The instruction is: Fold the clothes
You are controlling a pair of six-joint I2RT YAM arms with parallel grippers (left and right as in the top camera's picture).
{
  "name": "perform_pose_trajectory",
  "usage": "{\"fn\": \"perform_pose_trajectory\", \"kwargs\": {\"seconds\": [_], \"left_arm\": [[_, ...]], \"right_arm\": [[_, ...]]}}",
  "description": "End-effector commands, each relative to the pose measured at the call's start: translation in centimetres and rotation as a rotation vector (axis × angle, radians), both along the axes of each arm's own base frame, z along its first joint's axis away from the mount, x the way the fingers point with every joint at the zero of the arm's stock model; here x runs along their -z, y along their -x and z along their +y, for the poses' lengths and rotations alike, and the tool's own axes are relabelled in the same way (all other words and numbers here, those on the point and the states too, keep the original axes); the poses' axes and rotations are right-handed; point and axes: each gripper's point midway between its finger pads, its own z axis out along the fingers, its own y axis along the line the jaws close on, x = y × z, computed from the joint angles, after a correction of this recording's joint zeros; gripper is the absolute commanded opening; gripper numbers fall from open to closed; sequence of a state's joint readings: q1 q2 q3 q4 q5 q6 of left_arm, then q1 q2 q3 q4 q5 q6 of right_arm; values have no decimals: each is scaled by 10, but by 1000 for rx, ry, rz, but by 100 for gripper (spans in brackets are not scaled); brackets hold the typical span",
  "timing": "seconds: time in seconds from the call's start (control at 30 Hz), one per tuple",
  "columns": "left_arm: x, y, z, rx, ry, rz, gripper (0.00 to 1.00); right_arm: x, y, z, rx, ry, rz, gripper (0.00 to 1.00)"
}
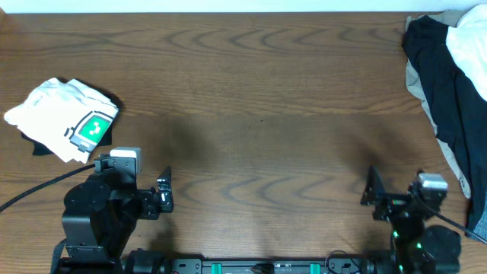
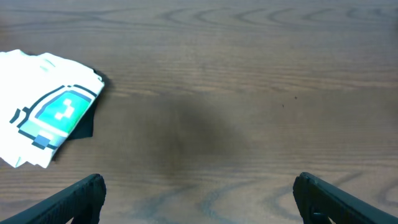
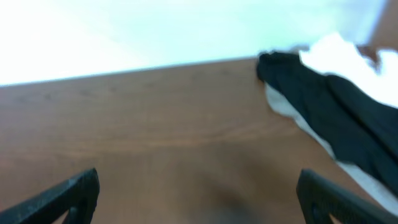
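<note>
Left gripper [image 1: 164, 192]: jaws spread wide, nothing between them, high above the table at the near edge; right gripper [image 1: 374, 198]: likewise wide and empty, near edge, opposite side; bare brown wooden table [image 1: 259, 91] ahead of both.

White T-shirt [image 1: 65, 118]: far left of the table, ahead and to the left of the left gripper, apart from it; gathered into a compact, layered packet, green-and-white print [image 1: 91, 129] facing up; resting partly on a small black garment [image 1: 112, 100] that shows at its edges.

Heap of black and pale cloth [image 1: 445, 84]: right edge of the table, well apart from the shirt, untouched by either gripper.

Progress, as judged: shirt apparently already folded and set aside, though loosely, edges uneven; tidying perhaps left; nothing in hand.

Orientation: long axis roughly left to right across the table, slightly skewed; print tilted, rising toward the far right; collar end not discernible.
</note>
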State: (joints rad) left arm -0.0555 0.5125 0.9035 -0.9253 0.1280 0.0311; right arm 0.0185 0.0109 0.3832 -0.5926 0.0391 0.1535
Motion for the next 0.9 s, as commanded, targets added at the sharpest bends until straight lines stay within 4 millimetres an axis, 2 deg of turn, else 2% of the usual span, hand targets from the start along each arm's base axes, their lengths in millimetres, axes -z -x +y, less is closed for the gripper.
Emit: {"fn": "perform_pose_trajectory", "kwargs": {"seconds": [0.0,0.27,0.47,0.87], "left_arm": [[1,1,-2,17,-7,-1,98],[1,1,-2,17,-7,-1,98],[1,1,-2,17,-7,-1,98],[1,1,-2,17,-7,-1,98]], "right_arm": [[18,-14,11,-59,-27,-18,99],[45,-44,21,-117,-33,-174,99],[50,-43,20,-127,72,-154,99],[49,-43,19,-119,72,-156,99]]}}
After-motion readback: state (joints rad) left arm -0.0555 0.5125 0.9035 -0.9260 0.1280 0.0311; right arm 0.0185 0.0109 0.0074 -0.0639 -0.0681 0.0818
